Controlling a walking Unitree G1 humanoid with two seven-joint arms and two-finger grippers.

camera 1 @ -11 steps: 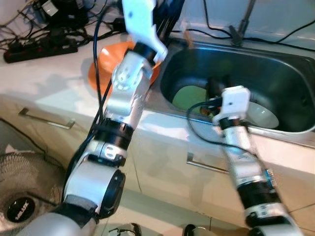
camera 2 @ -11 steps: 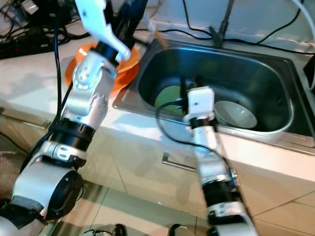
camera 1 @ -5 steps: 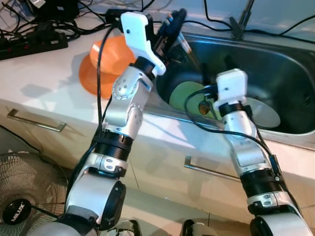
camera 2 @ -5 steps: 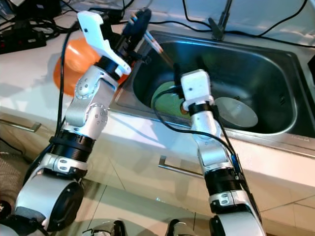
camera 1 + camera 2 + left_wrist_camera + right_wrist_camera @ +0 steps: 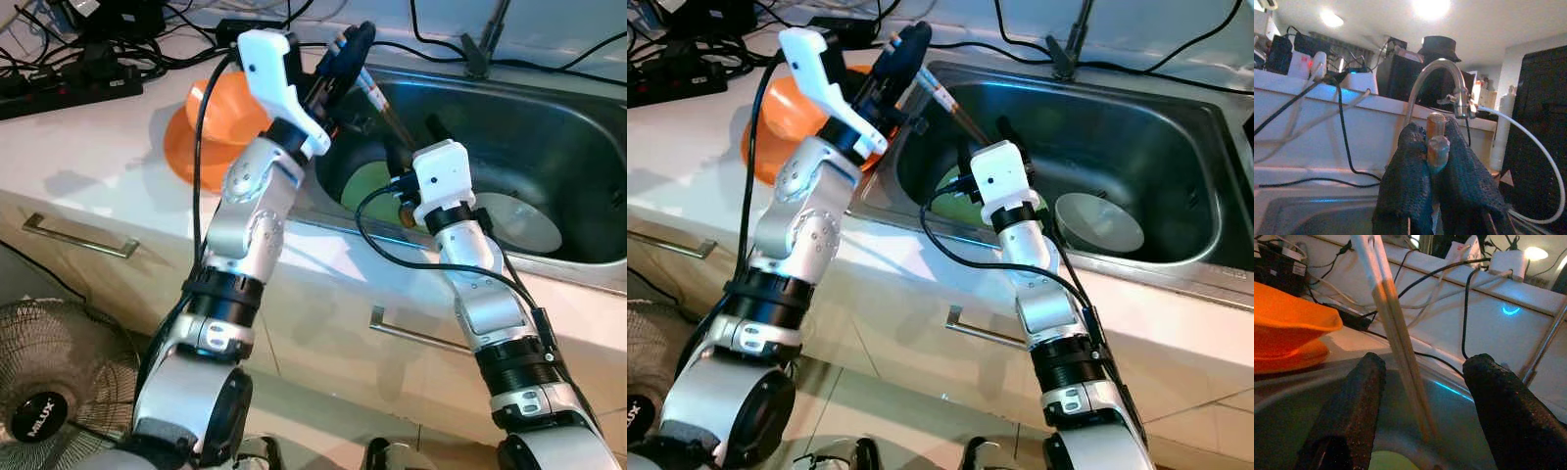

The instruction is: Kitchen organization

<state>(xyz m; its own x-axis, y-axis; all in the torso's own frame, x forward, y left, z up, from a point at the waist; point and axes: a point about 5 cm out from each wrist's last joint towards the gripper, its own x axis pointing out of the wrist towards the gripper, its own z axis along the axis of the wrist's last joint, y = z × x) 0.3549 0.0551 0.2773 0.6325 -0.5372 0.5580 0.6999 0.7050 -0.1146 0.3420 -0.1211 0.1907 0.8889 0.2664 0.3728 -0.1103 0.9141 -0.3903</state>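
Am holding chopsticks (image 5: 377,93) clenched in L gripper (image 5: 345,49) over sink (image 5: 1176,127); R gripper (image 5: 1420,431) jaws released, flanking sticks. Risk: tips slipping during handover.

Domestic kitchen: a stainless-steel sink (image 5: 1205,176) set into a pale countertop (image 5: 88,147) above cabinet fronts with bar handles (image 5: 73,235), a curved faucet (image 5: 1437,78), and a white bowl (image 5: 1102,223) lying in the basin.
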